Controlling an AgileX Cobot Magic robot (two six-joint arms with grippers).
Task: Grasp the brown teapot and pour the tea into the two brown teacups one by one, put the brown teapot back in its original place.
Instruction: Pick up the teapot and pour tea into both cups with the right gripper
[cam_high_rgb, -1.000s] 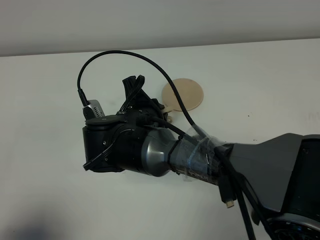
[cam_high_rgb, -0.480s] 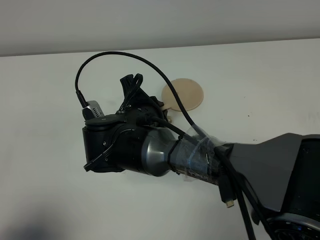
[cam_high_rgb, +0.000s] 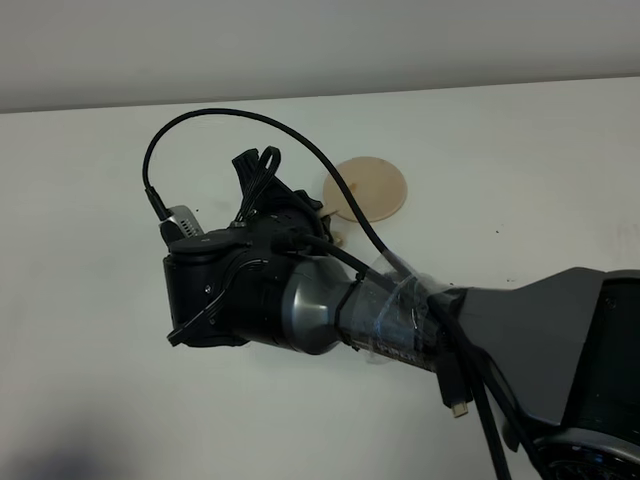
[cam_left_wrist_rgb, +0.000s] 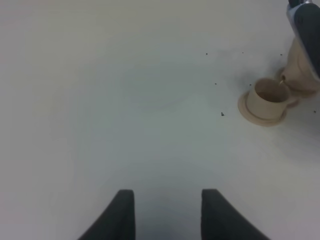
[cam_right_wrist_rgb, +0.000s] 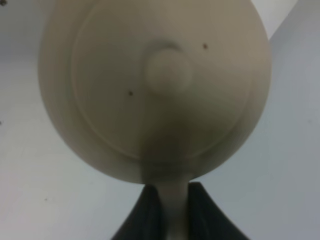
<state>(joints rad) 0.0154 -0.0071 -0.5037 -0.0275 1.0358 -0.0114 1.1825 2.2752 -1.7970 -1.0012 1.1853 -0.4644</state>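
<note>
The brown teapot (cam_right_wrist_rgb: 155, 85) fills the right wrist view, lid knob toward the camera. My right gripper (cam_right_wrist_rgb: 172, 210) is shut on its loop handle. In the left wrist view the teapot (cam_left_wrist_rgb: 300, 70) is tilted with its spout over one brown teacup (cam_left_wrist_rgb: 267, 95), which stands on its small saucer (cam_left_wrist_rgb: 262, 116). The second teacup is hidden. The wide round saucer (cam_high_rgb: 368, 188), the original place, lies bare behind my right arm (cam_high_rgb: 250, 290). My left gripper (cam_left_wrist_rgb: 167, 212) is open and empty, high over bare table, well apart from the cup.
The right arm's wrist and its looping black cable (cam_high_rgb: 230, 115) cover the middle of the white table (cam_high_rgb: 90, 200) in the high view. A small tan bit (cam_high_rgb: 340, 238) shows beside the arm; I cannot tell what it is.
The right wrist has shifted slightly toward the far side and turned a little more, and the cable loop sank a little. The wide saucer has not moved.
</note>
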